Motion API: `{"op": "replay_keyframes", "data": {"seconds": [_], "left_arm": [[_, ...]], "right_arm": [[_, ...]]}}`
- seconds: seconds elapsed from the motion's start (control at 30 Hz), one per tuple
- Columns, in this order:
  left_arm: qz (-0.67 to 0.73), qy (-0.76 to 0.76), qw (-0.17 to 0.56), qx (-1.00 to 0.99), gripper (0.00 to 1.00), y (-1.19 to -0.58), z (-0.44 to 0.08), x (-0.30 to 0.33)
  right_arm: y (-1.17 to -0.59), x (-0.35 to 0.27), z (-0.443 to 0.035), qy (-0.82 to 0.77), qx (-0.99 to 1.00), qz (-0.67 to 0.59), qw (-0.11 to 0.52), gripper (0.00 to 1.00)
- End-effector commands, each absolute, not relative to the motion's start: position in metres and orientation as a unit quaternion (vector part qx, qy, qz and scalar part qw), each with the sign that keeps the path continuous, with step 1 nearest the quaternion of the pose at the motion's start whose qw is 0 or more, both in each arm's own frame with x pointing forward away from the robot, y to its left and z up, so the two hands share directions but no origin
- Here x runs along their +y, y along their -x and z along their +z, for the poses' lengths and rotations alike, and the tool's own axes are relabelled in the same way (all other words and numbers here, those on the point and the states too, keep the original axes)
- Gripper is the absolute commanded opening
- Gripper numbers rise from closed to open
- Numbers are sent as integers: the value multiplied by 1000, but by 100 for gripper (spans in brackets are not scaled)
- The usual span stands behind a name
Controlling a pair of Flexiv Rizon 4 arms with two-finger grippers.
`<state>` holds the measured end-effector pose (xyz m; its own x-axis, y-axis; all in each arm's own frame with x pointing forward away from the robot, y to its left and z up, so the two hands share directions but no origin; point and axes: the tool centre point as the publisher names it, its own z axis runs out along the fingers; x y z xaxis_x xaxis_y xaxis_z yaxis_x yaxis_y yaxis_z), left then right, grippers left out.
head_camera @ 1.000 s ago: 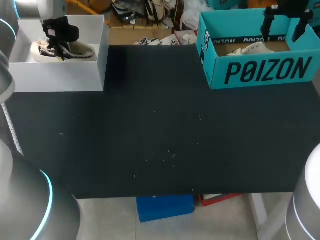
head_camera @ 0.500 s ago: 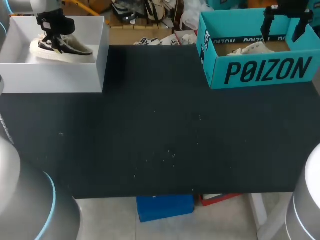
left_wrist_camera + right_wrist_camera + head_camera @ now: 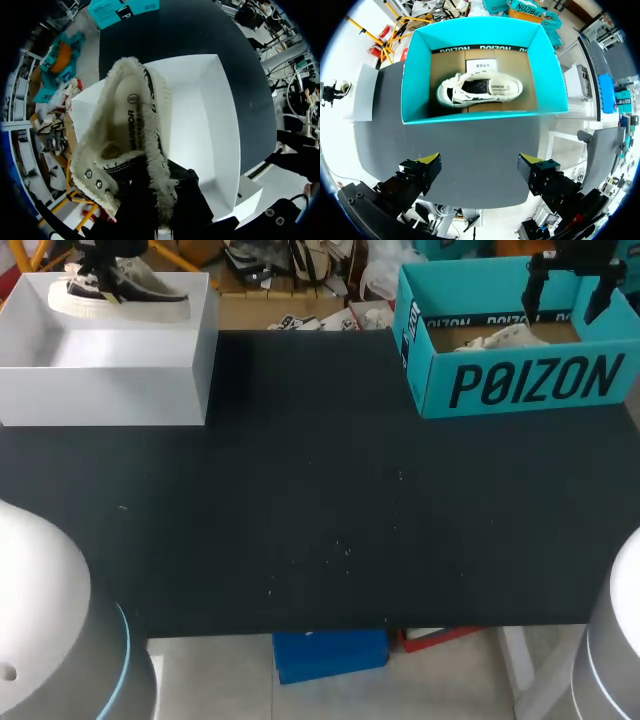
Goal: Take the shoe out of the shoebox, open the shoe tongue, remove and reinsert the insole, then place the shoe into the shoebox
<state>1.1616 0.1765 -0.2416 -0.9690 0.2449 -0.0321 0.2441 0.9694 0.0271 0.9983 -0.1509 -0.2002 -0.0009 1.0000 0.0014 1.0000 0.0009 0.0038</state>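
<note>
"Fleece-lined shoe (image 3: 120, 292): where is it?"

"Up in the left gripper (image 3: 100, 262), over the far wall of the white box (image 3: 110, 390), sole clear of the box floor. The wrist view looks straight down into its woolly collar."

"Is the grip closed on it?"

"The yellow tips are hidden behind the fleece. Since the shoe hangs free with nothing else under it, I judge the fingers clamped on the collar near the lace eyelets."

"Which way does it lie?"

"Its long axis runs crosswise, along the box's far wall, toe pointing toward my left. The bare table (image 3: 320, 520) lies toward me and to the right of it (so heel-first, if it is carried that way)."

"And the other arm?"

"The right gripper (image 3: 480, 167) hangs spread wide above the teal shoebox (image 3: 520, 390), holding nothing, with a second shoe (image 3: 480, 90) lying below it. It is well apart from the held shoe. The left arm is the nearer one, so setting the shoe down looks like its job."
</note>
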Motion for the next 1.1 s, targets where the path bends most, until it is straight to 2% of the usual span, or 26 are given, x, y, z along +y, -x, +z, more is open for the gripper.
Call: {"op": "replay_keyframes", "data": {"seconds": [0.03, 0.27, 0.57, 0.67, 1.1], "left_arm": [[44, -110, 128, 985, 0, -1051, -140, 148], [42, -94, 170, 980, 0, -952, -107, 65], [23, -116, 170, 978, 0, -864, -119, 8], [-32, -162, 140, 976, 0, -852, -121, -1], [-32, -162, 140, 976, 0, -852, -121, -1]], "right_arm": [[-999, -151, -200, -707, 707, 1, 0, 100], [-999, -151, -200, -707, 707, 1, 0, 100], [-999, -151, -200, -707, 707, 1, 0, 100], [-999, -151, -200, -707, 707, 1, 0, 100], [-999, -151, -200, -707, 707, 1, 0, 100]]}}
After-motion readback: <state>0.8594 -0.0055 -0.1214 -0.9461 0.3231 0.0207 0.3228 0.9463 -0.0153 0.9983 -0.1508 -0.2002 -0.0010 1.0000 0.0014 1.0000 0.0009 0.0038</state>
